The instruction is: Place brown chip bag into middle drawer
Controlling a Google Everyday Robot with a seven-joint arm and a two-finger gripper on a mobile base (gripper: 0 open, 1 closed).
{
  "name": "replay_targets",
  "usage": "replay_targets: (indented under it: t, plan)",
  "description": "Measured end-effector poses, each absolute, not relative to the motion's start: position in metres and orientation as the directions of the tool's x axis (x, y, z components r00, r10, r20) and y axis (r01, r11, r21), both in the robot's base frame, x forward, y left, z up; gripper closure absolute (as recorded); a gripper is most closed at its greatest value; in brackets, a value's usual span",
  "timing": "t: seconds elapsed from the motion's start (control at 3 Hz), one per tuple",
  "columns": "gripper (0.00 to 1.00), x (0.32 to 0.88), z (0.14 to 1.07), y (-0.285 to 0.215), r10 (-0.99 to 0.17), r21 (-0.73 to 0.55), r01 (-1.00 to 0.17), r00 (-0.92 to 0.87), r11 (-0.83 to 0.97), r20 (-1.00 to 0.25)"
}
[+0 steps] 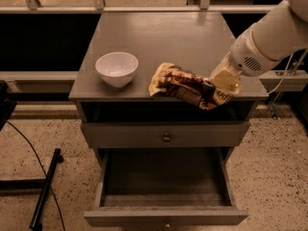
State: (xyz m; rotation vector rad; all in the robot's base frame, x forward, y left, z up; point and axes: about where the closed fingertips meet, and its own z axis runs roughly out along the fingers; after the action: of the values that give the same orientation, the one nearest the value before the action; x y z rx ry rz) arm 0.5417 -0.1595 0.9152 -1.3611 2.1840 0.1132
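The brown chip bag (185, 86) hangs tilted at the front edge of the grey cabinet top (159, 37), its tan left end over the top and its right end past the edge. My gripper (220, 89) is shut on the bag's right end and holds it up. The white arm comes in from the upper right. The middle drawer (166, 186) is pulled open below, a plain grey box with nothing in it.
A white bowl (117, 69) stands on the cabinet top, left of the bag. The upper drawer (166, 134) with the round knob is closed. A black stand and cable (45, 186) lie on the speckled floor at left. A railing runs behind.
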Motion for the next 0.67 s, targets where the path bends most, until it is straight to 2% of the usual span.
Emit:
replay_targets:
  t: [0.67]
  plan:
    - [1.00,0.577,0.896,-0.129,-0.843,-0.283,-0.860,-0.260,0.424,-0.472]
